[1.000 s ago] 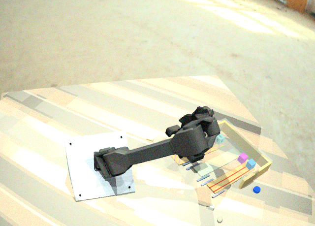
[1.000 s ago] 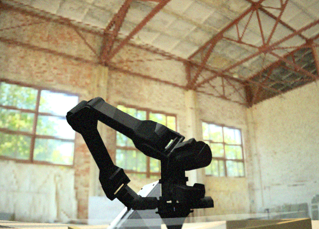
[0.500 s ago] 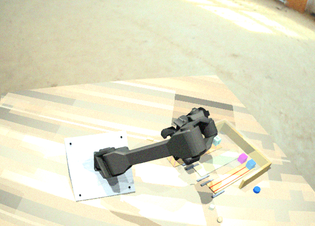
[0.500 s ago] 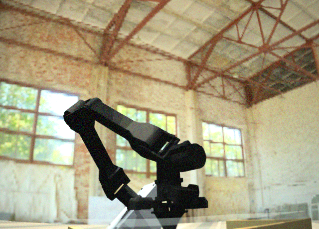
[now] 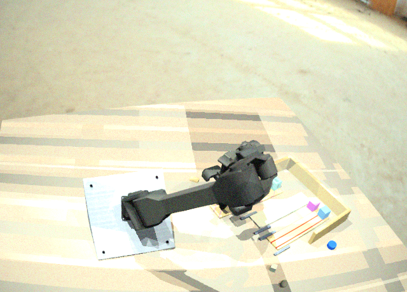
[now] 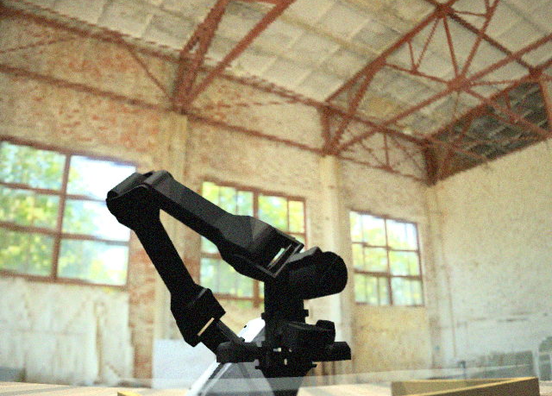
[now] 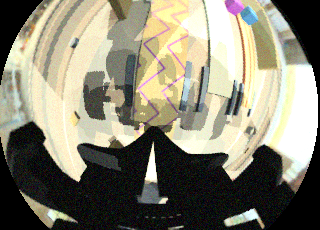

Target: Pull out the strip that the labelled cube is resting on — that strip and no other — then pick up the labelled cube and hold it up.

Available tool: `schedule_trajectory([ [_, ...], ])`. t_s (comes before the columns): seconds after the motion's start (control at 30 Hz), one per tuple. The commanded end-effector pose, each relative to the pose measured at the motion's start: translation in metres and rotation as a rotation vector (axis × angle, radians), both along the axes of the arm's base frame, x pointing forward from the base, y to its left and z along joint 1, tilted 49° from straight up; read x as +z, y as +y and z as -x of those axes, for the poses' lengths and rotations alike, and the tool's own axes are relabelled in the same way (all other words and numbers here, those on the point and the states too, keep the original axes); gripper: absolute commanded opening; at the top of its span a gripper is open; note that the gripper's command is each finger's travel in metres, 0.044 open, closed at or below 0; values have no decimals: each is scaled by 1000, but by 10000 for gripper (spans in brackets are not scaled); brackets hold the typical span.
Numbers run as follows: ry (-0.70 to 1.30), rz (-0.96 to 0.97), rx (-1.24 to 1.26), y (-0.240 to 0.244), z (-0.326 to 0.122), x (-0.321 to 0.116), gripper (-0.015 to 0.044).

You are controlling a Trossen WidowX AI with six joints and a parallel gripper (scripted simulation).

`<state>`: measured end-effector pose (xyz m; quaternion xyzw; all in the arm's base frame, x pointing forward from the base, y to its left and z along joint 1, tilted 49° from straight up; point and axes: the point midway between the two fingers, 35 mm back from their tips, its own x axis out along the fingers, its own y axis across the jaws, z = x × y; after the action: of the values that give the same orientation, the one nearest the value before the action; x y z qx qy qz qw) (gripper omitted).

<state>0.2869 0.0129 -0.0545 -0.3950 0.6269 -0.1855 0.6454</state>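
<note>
A tall hall of worn brick [image 6: 249, 128] fills the exterior view, its lower walls whitewashed [image 6: 490, 267] and stained. Three multi-pane windows [image 6: 62, 217] with reddish frames run across the middle of the frame, green foliage bright behind the glass. Overhead, rust-red trusses [image 6: 352, 93] fan out under a pale panelled vault [image 6: 290, 40] — darker at the upper right. In the top view a dusty concrete floor [image 5: 131, 46] spreads over the upper half, sunlit patches [image 5: 305, 22] streaking the upper right. The lower half shows a table top [image 5: 49, 151] of pale and grey wooden planks.
</note>
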Motion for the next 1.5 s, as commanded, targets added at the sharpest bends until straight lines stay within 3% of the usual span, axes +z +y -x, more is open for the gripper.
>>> schedule_trajectory([
  [0.0, 20, 3, -13, -7, 12, -1, 0],
  [1.47, 23, 4, -13, -25, 74, 7, 0],
])
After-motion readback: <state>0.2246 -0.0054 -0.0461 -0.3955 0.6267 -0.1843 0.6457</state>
